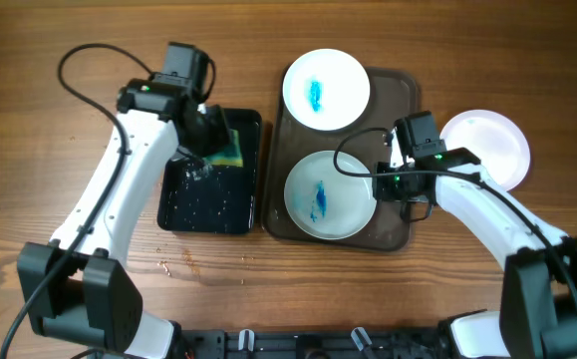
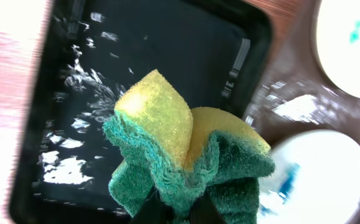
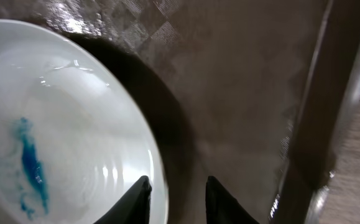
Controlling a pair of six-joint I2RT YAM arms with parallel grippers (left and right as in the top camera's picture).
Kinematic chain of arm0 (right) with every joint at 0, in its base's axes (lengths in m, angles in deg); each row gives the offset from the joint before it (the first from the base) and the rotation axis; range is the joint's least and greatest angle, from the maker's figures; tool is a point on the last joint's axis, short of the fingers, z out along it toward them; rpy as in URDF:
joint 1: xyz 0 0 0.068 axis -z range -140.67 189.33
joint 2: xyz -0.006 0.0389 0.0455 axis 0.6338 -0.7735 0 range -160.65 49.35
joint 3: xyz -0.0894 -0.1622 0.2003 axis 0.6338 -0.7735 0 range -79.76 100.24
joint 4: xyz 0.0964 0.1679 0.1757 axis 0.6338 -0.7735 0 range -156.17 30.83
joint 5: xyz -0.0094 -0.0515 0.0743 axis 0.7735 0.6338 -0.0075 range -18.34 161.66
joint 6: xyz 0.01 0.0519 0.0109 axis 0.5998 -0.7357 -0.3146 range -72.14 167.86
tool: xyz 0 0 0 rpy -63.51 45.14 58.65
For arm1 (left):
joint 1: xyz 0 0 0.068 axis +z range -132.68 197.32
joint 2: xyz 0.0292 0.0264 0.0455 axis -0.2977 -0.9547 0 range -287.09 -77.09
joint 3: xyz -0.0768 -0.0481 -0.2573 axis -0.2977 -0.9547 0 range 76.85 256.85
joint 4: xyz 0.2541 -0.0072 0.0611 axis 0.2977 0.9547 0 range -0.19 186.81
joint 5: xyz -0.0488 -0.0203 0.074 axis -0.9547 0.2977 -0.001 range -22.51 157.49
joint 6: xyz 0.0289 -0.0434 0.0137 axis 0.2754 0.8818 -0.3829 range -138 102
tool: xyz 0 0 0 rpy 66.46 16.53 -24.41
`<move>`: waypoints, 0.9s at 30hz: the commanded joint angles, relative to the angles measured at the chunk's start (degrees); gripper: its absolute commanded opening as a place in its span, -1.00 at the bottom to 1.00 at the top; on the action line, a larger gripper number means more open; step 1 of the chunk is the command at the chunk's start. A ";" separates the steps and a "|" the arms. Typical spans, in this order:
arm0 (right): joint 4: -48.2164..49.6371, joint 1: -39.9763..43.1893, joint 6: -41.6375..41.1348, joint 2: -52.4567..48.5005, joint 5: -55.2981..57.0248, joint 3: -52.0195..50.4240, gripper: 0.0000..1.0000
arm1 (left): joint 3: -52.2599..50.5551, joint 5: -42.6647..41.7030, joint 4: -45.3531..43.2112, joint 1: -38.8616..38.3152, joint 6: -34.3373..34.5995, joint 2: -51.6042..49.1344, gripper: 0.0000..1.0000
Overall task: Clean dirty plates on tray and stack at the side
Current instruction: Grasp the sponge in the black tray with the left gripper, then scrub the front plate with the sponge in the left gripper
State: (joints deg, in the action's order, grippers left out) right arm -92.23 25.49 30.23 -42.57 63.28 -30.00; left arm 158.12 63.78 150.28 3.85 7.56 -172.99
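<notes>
While the left gripper squeezes a yellow and green sponge tight, it hangs over the far right corner of the black tray. That tray has water drops in it. The sponge is bent in the middle.

The brown tray sits in the middle of the table. Two plates lie on it, and each has a blue smear. One dirty plate is at the far end and sticks out over the tray's far edge. The other dirty plate is at the near end.

The right gripper is low at this plate's right rim. Its fingers are a little apart, one over the plate and one over the brown tray, and they pinch nothing. A clean white plate lies on the table near the tray's right edge.
</notes>
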 commanded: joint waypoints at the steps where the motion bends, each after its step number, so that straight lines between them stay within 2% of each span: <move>1: 1.01 -0.09 1.22 -3.50 -1.53 -0.07 -0.43 | 0.46 -4.20 -1.88 -4.33 0.57 0.11 -0.92; 3: 1.81 -0.09 1.18 -4.59 -2.14 -0.17 -0.74 | 0.33 -4.26 -3.10 -5.77 2.23 0.04 -0.92; 5: 2.62 -0.09 0.94 -5.46 -2.14 -0.17 -0.91 | 0.33 -7.02 -4.46 -7.54 2.60 -0.68 -0.92; 9: 2.99 -0.09 -0.83 -5.49 -1.95 -0.17 -0.91 | 0.33 -13.92 -7.98 -12.79 3.72 -5.49 -0.92; 15: 2.56 -0.09 -1.01 -5.49 -1.92 -0.17 -0.91 | 0.33 -21.31 -15.98 -22.25 8.09 -18.62 -0.92; 19: 2.40 -0.09 -1.01 -5.49 -1.95 -0.17 -0.91 | 0.33 -21.27 -21.79 -25.42 8.59 -24.81 -0.92; 21: 2.25 -0.09 -1.03 -5.49 -1.95 -0.17 -0.91 | 0.33 -13.42 -19.80 -25.24 8.59 -25.64 -0.92; 25: 2.21 -0.09 -0.96 -5.49 -1.92 -0.17 -0.92 | 0.33 14.03 -11.41 -23.43 7.89 -25.62 -0.92; 27: 2.27 -0.09 -0.96 -5.49 -1.92 -0.17 -0.91 | 0.33 21.73 -8.87 -22.14 6.71 -25.62 -0.92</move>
State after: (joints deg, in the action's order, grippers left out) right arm -89.61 24.94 29.93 -47.09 59.17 -30.00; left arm 160.57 59.04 137.34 -21.79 15.35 -196.07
